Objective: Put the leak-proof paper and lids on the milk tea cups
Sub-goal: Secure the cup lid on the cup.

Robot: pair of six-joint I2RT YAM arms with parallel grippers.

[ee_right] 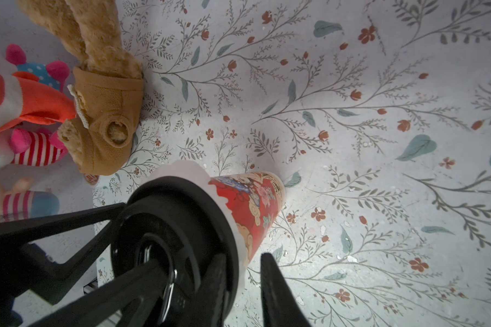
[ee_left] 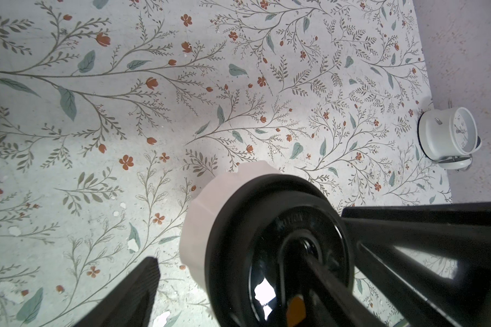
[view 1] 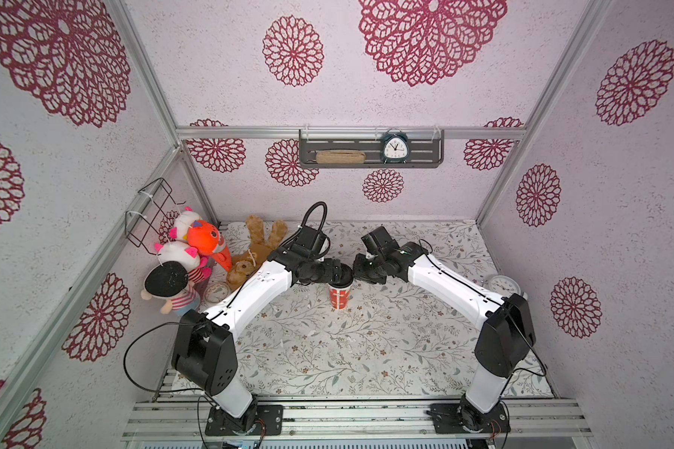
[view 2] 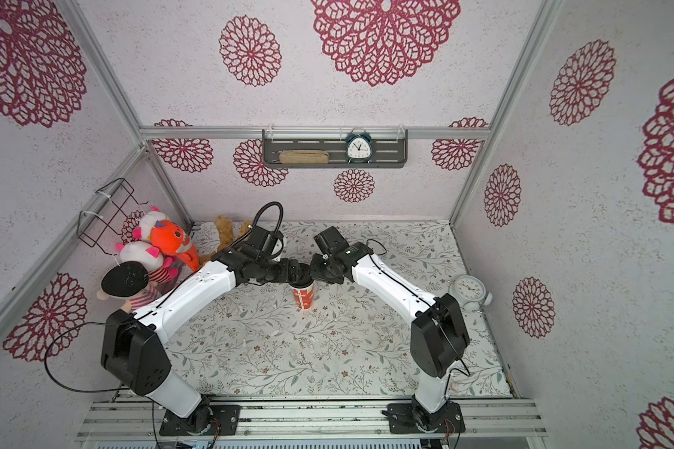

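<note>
hidden: milk tea cup (view 1: 339, 300) mouth, under black lid (ee_left: 233, 235) | left fingers (ee_left: 142, 291): wide, one over lid's middle, one clear of cup | leak-proof paper (ee_right: 187, 169): white fringe under lid (cup at tabletop (view 1: 366, 350) middle) | right fingers (ee_right: 275, 288): narrowly apart astride lid rim, contact unclear

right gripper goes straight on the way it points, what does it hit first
Probably the black lid at its rim, sitting on the leak-proof paper over the cup; depth is unclear.

Toys (view 1: 203, 238) rear-L; clock (view 1: 503, 286) R edge.
</note>
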